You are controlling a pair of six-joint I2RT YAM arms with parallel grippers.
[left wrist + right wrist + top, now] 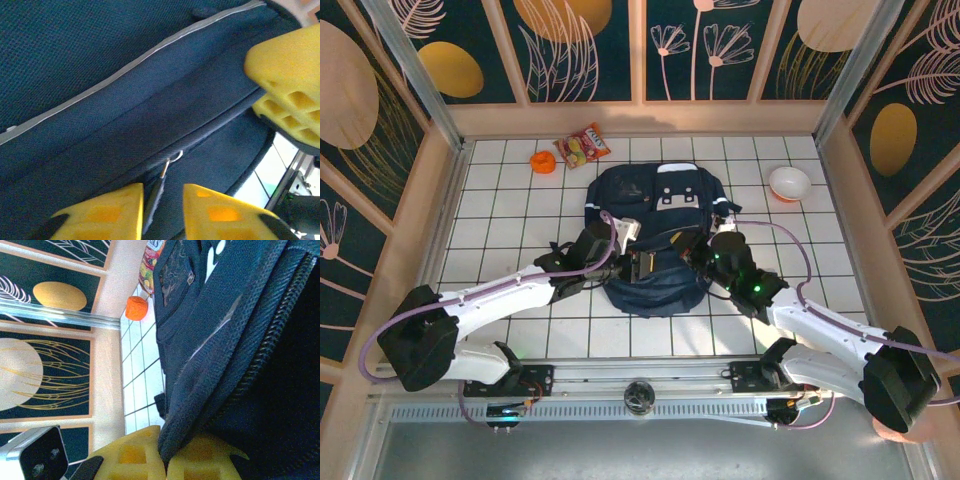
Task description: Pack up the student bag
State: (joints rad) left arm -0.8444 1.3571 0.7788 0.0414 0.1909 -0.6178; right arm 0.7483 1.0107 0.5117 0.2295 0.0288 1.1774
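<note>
On the white tiled worktop (500, 200), towards the far left corner, lies a small round orange object (541, 161), and just to its right a red and yellow crinkled snack packet (582, 146). Both are well apart from the arms.

Nearer the front, the left arm reaches in from the left, and the left gripper (638, 265) sits over the near left part of the large dark navy fabric student bag (655, 195). Its wrist view shows the left gripper (162, 192) with its yellow fingers (110, 210) set narrow, with a gap between them. A dark zip pull (159, 182) on a small metal ring (176, 156) hangs in that gap, not clamped. A thin light stripe (125, 70) runs slantwise across the navy cloth above it.

The student bag lies flat in the middle of the worktop, with its grey buckle patches towards the far wall and its near edge closer to the front than the two grippers.

At the bag's near right side, the right gripper (692, 255) is pinched closed on a fold of the bag's cloth. In its wrist view the right gripper (164, 445) has the fabric edge squeezed between its yellow fingers (130, 455), beside a dark zip track (260, 365).

Further right, near the far right corner, stands a white round bowl (788, 182), apart from the bag.
</note>
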